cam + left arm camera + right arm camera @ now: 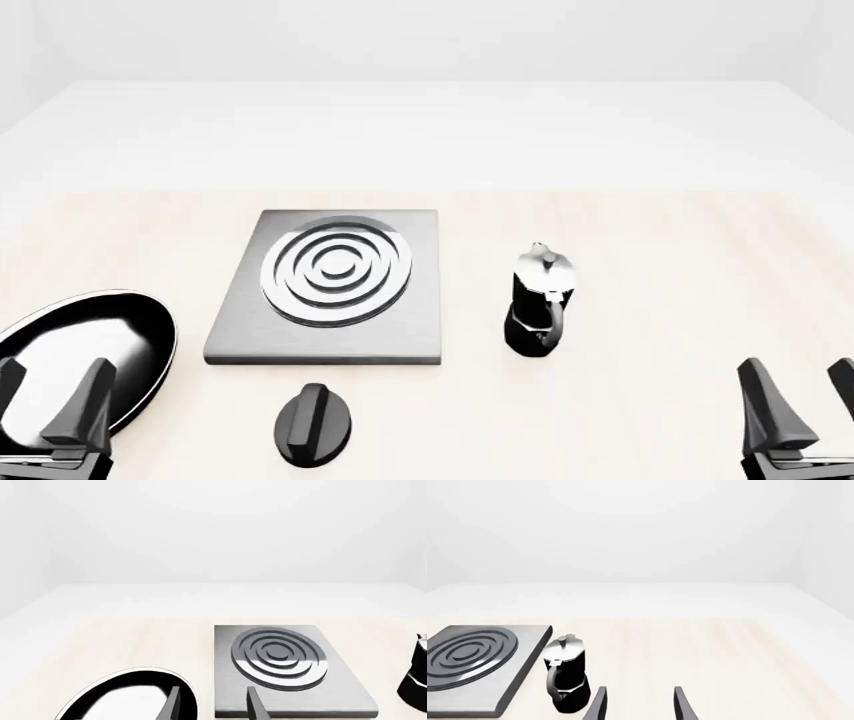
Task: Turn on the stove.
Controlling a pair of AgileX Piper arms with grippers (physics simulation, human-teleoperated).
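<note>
The stove is a flat grey metal plate [407, 325] with silver burner rings, lying left of the table's middle. Its separate black oval knob [314, 425] rests on the table just in front of the plate, ridge pointing away from me. My left gripper [51, 397] hangs open at the near left, above the frying pan's edge and left of the knob. My right gripper [805, 400] stands open at the near right, far from the knob. The left wrist view shows the plate [333, 685] beyond my open left gripper [213, 706]; the knob is out of that view.
A glossy black frying pan [94, 350] lies at the near left, also seen as the pan [120, 695] in the left wrist view. A black-and-silver moka pot [541, 300] stands right of the plate, well away from my right gripper [640, 706].
</note>
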